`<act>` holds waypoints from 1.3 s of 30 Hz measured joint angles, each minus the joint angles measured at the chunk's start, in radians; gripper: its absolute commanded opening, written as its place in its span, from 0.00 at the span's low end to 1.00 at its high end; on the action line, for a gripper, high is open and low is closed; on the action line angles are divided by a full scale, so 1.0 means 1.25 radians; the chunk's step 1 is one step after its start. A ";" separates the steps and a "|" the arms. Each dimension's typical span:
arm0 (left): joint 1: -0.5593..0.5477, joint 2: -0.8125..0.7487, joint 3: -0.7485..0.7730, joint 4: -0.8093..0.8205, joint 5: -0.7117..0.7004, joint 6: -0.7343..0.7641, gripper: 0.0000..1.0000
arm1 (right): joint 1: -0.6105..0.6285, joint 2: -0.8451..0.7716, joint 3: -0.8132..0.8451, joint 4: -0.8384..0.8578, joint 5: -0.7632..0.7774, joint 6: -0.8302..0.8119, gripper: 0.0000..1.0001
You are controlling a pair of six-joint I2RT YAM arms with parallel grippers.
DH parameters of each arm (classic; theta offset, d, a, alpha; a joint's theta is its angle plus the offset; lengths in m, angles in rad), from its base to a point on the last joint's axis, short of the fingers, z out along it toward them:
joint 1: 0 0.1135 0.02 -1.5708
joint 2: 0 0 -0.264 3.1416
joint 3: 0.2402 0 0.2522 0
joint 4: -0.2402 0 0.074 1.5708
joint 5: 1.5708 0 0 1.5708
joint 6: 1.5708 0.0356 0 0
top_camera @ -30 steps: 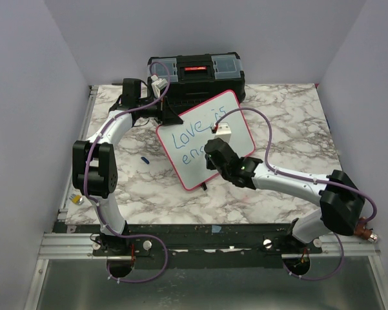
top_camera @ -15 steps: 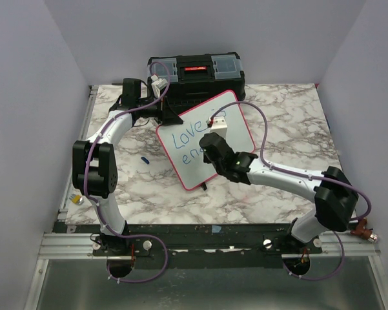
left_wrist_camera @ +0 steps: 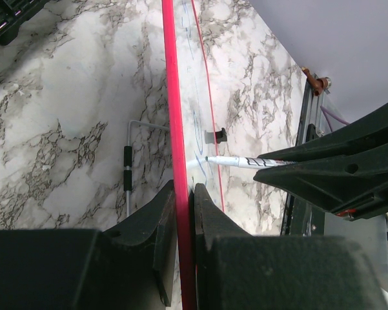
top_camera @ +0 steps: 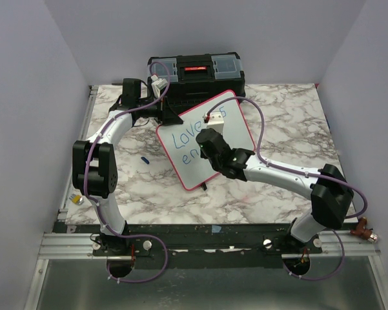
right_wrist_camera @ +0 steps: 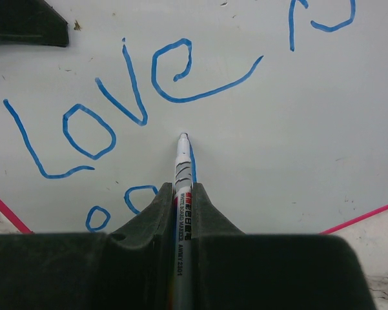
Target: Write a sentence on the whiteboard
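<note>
The whiteboard (top_camera: 237,123), glossy white with a pink-red frame, stands tilted in the middle of the marble table. The sentence (top_camera: 183,137) is in blue marker: "Love is" (right_wrist_camera: 116,110), with a few letters of a second line beneath it. My left gripper (top_camera: 167,117) is shut on the board's upper left edge; the left wrist view shows the red frame (left_wrist_camera: 170,97) pinched between the jaws (left_wrist_camera: 184,194). My right gripper (top_camera: 210,139) is shut on a white marker (right_wrist_camera: 183,165). Its tip touches the board just under "Love", beside a fresh blue stroke.
A black toolbox (top_camera: 197,74) sits right behind the board. A small blue cap (top_camera: 144,158) lies on the table left of the board. The board's wire stand (left_wrist_camera: 128,174) rests on the marble behind it. Purple walls close in three sides.
My right gripper has slid left and up across the board with the marker, over the second line. The left arm and the board have stayed still.
</note>
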 measured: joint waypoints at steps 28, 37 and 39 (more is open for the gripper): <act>0.000 0.000 0.000 0.000 -0.001 0.000 0.00 | 0.000 -0.076 -0.136 -0.006 -0.044 0.105 0.01; 0.000 0.000 0.000 0.000 0.000 0.000 0.00 | 0.000 -0.101 -0.137 -0.041 -0.044 0.097 0.01; 0.000 0.000 0.000 0.000 0.000 0.000 0.00 | 0.000 -0.122 -0.139 -0.041 -0.044 0.094 0.01</act>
